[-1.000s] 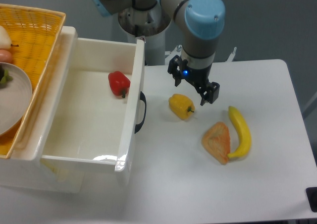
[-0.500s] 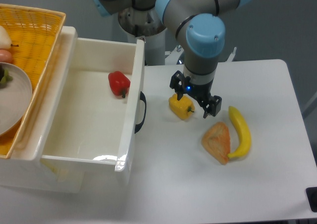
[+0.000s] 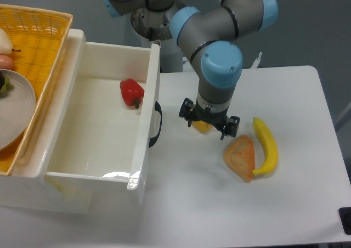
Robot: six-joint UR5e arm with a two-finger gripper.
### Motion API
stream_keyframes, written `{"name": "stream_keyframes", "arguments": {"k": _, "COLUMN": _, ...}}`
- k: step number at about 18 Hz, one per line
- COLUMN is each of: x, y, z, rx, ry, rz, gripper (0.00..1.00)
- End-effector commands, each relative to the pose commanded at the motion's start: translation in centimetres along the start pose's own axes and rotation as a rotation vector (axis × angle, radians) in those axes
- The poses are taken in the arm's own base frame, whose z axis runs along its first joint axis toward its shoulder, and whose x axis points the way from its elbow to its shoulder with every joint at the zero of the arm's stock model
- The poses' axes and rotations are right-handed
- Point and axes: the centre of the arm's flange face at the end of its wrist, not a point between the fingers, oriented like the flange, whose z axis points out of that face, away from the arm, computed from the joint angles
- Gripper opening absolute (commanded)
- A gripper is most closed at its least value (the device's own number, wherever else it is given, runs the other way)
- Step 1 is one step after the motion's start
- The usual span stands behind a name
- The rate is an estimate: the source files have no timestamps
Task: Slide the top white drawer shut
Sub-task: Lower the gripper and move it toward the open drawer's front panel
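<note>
The top white drawer (image 3: 143,149) stands pulled far out to the right, its deep tray open to view. A black curved handle (image 3: 157,125) sits on its flat front panel. Inside, near the back right, lies a red pepper (image 3: 131,91). My gripper (image 3: 208,122) hangs well above the table, a short way right of the handle and apart from it. It is open, with one black fingertip (image 3: 185,111) toward the drawer. A yellow pepper (image 3: 202,127) shows partly between the jaws, mostly hidden by the wrist.
A yellow wicker basket (image 3: 49,45) holding a plate (image 3: 13,108) and fruit sits on the cabinet at the left. A banana (image 3: 267,145) and a piece of bread (image 3: 241,157) lie on the white table (image 3: 296,204) right of the gripper.
The gripper has moved down and left toward the drawer front, turning at the wrist, and now covers most of the yellow pepper. The drawer has not moved.
</note>
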Motion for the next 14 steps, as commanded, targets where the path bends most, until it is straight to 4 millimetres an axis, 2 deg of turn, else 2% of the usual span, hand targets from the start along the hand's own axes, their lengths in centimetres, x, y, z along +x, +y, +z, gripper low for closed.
{"name": "stream_keyframes", "arguments": {"k": 10, "x": -0.1, "y": -0.9, "z": 3.6, "rx": 0.009, "ry": 0.100, "rz": -0.024, "gripper": 1.00}}
{"name": "stream_keyframes", "arguments": {"k": 14, "x": 0.0, "y": -1.1, "z": 4.0, "rx": 0.008, "ry": 0.112, "rz": -0.025, "gripper": 1.00}}
